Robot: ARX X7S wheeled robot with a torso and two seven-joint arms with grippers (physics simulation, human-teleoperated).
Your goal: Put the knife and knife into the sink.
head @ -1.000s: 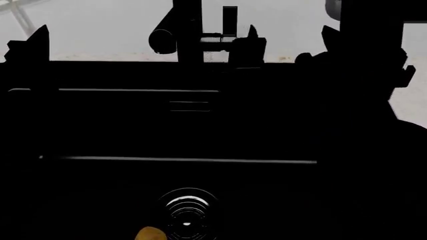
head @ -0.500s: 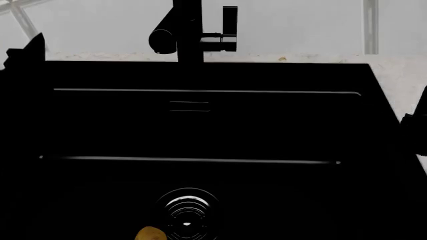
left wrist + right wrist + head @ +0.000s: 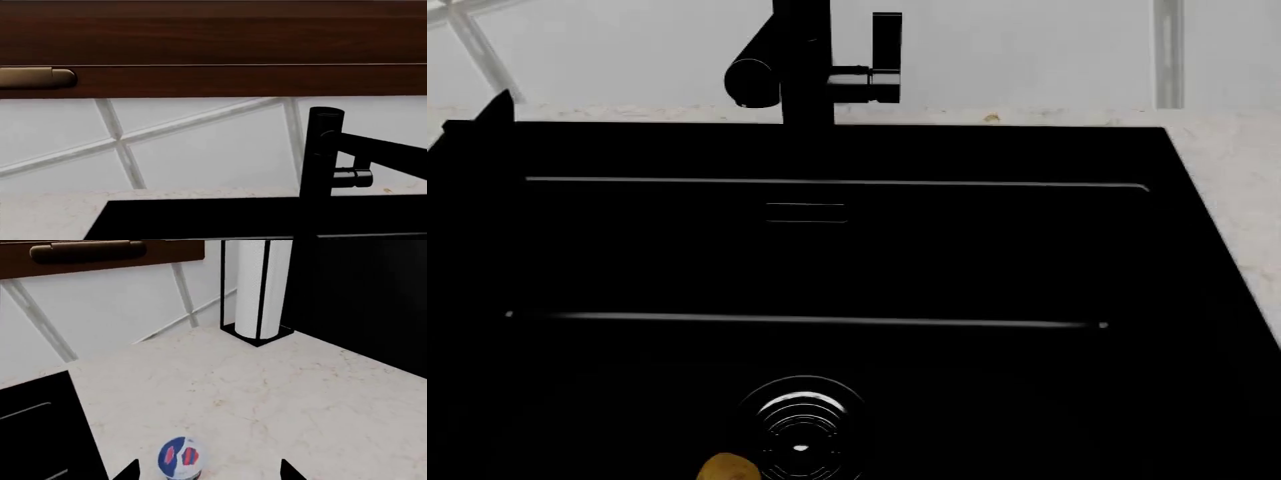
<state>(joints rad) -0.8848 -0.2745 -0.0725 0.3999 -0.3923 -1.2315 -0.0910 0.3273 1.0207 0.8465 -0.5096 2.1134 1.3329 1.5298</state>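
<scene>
Up close in the left wrist view, a dark wooden cabinet [image 3: 213,45] with a brass handle [image 3: 37,78] hangs over the pale tiled wall [image 3: 200,145], and ahead of this pincer stands the black tap [image 3: 320,155] at the back edge of the sink [image 3: 200,217]; the left pincer's own fingers are out of frame, so how it stands cannot be told. Next, the head view looks down into the sink, a large black basin with a shiny ringed drain [image 3: 802,420] on its floor and a small yellow lump [image 3: 729,467] touching the drain's edge; only a dark tip [image 3: 491,108] pokes up at the basin's far left corner, too little to read. Neither knife can be made out anywhere. Lastly, the right wrist view shows pale marbled counter [image 3: 267,390], a paper-towel roll [image 3: 263,287] upright on a black stand well ahead, and a blue, red and white round can [image 3: 180,457] just in front of the right pincer [image 3: 209,471], whose two dark fingertips [image 3: 128,471] stand wide apart, gripping nothing.
</scene>
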